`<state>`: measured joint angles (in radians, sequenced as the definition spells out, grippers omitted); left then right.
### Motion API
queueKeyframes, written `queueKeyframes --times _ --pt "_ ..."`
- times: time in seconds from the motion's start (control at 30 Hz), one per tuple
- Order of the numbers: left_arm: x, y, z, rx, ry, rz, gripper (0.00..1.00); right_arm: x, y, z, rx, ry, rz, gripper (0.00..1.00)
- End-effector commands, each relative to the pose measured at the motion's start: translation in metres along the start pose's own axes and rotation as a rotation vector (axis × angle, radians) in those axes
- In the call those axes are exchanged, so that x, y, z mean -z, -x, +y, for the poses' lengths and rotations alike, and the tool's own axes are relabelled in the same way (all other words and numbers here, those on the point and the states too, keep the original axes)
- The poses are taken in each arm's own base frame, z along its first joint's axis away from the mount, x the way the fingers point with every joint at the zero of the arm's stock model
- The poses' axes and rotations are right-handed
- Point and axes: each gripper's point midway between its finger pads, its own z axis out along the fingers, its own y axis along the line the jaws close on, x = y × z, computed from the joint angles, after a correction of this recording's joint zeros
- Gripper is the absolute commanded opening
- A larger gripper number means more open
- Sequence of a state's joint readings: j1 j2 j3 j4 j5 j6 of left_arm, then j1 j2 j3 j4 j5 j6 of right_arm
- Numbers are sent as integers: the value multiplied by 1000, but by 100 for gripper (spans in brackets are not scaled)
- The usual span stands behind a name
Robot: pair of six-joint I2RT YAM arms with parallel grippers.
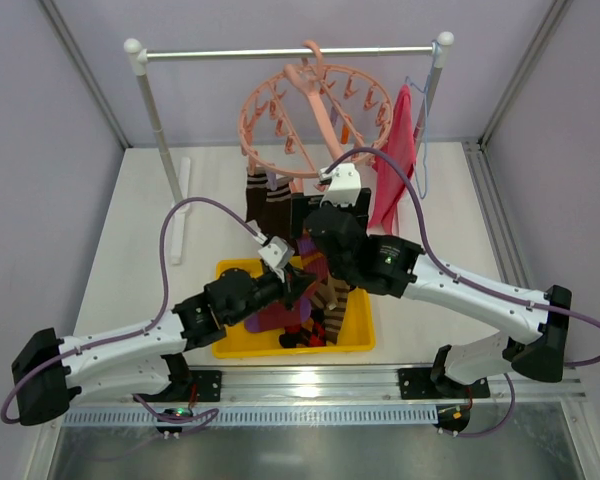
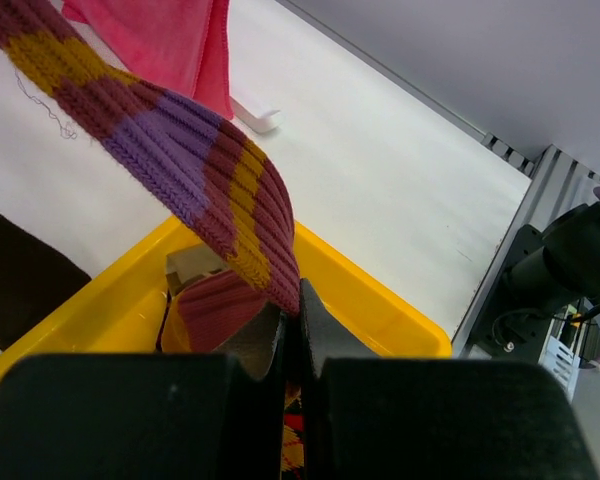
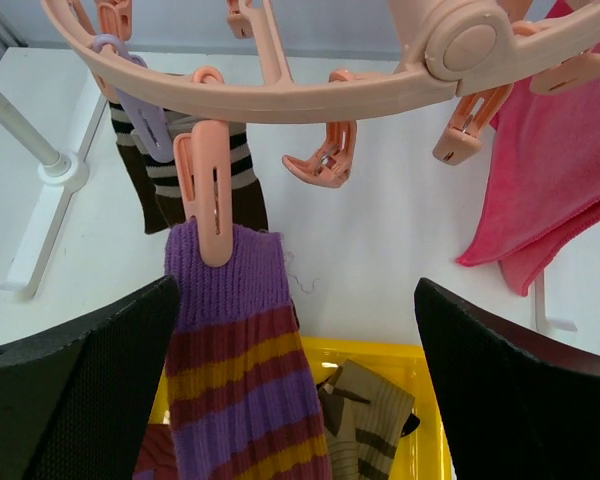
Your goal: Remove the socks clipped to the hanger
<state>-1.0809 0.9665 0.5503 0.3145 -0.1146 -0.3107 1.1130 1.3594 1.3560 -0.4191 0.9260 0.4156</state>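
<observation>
The salmon-pink ring hanger (image 1: pixel 315 118) hangs by its hook from the rail; its rim (image 3: pixel 280 95) fills the top of the right wrist view. A pink peg (image 3: pixel 206 205) clips a maroon-purple sock with yellow stripes (image 3: pixel 235 370). My left gripper (image 2: pixel 298 303) is shut on that sock's lower end (image 2: pixel 195 170) over the yellow bin and pulls it taut. My right gripper (image 3: pixel 295 290) is open wide, its fingers (image 3: pixel 80 400) either side of the sock just below the peg. Brown-cream striped socks (image 3: pixel 185 175) hang clipped behind. In the top view the grippers are both near the middle.
A yellow bin (image 1: pixel 360 335) at the near edge holds several socks, among them an olive striped one (image 3: pixel 365 420). A pink-red cloth (image 1: pixel 395 165) hangs at the right of the rail. The white rail post (image 1: pixel 155 110) and its foot (image 3: pixel 35 245) stand at the left.
</observation>
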Motion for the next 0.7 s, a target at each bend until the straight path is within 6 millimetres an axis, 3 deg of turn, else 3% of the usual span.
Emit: queueKeyframes --times 0.0,0.27,0.67 --pt "-6 17 -4 5 8 -34 0 9 27 8 -36 15 -47 100" --pt "-7 16 -7 27 6 -29 0 16 33 17 -44 30 -65 100" --pt "0 24 -17 24 -26 -52 0 -1 44 37 18 -15 -75 100"
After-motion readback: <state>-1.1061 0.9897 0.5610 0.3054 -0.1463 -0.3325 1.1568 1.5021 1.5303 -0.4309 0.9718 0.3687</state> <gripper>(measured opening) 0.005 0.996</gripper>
